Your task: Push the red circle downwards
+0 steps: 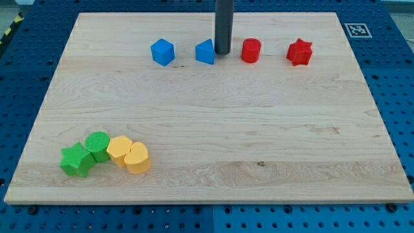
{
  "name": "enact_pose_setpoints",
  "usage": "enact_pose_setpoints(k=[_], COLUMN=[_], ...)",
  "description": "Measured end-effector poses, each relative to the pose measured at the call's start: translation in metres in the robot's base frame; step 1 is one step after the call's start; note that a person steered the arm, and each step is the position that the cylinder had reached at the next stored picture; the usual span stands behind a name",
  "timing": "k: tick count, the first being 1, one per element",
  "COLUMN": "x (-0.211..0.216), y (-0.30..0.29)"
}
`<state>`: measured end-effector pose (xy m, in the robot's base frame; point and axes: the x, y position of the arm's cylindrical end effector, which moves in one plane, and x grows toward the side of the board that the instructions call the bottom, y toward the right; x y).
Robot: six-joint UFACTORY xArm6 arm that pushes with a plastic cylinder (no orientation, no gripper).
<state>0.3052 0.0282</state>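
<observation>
On the wooden board, seen from the view's left to its right: a green star and a green round block sit touching near the bottom-left corner, with a yellow hexagonal block and a yellow heart pressed up against them. They lie well apart from the work at hand.

Along the view's top runs a row of four. First comes a blue cube, then a blue wedge-like block, and right against that block's right side stands my tip, the bare end of a dark rod with nothing to open, close or pinch. Just beside it, to the right, is the red circle, and farther right a red star.

The risk, as I judge it, lies in my position. I stand level with the red circle and to its left, not above it. Moving straight toward it from here would drive it sideways toward the red star instead of down. I would need to pass round to its top side first, and the gap between the blue block and the circle is tight, so a careless swing could knock either one. An off-centre push could also make the circle slip aside.

The red circle itself is a short upright cylinder, bright red, with a flat top and smooth round wall, standing free of its neighbours near the board's top edge, with open board below it.
</observation>
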Motion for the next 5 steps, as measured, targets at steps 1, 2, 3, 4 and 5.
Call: enact_pose_setpoints(k=[1,2,3,4,5], x=[-0.032,-0.049,-0.03,-0.002,0.01], y=[0.001,0.026,0.035,0.035,0.049])
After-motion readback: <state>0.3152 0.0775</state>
